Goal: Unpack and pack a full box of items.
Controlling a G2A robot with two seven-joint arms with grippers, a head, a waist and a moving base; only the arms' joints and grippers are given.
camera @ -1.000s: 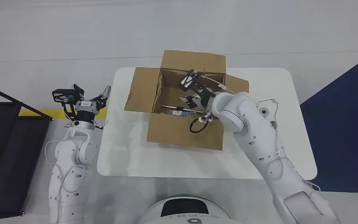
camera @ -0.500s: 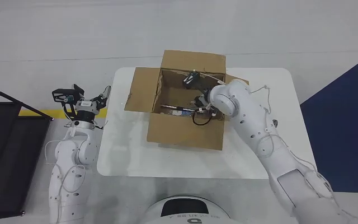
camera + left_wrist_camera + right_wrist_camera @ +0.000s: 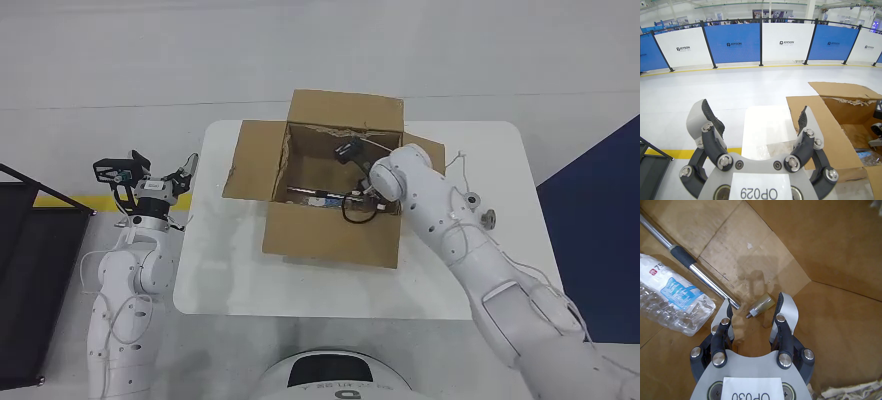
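Observation:
The open cardboard box (image 3: 330, 232) stands mid-table. My right arm (image 3: 425, 195) reaches down into it. In the right wrist view my right gripper (image 3: 754, 304) is open just above the box floor (image 3: 772, 256). A small cylindrical part with a threaded stud (image 3: 761, 307) lies between its fingers, untouched. Beside it lie a chrome rod with a black grip (image 3: 691, 262) and a crumpled clear plastic bottle (image 3: 672, 294). My left gripper (image 3: 754, 109) is open and empty, held off the table's left edge (image 3: 160, 170).
The box flaps (image 3: 255, 160) are folded outward, and the left one (image 3: 810, 117) lies close to my left gripper. The white table (image 3: 480, 280) has bare surface around the box. A black rack (image 3: 25, 250) stands on the floor at far left.
My right arm has shifted its elbow back and right, and its wrist has dropped deeper into the box. The left arm has stayed still.

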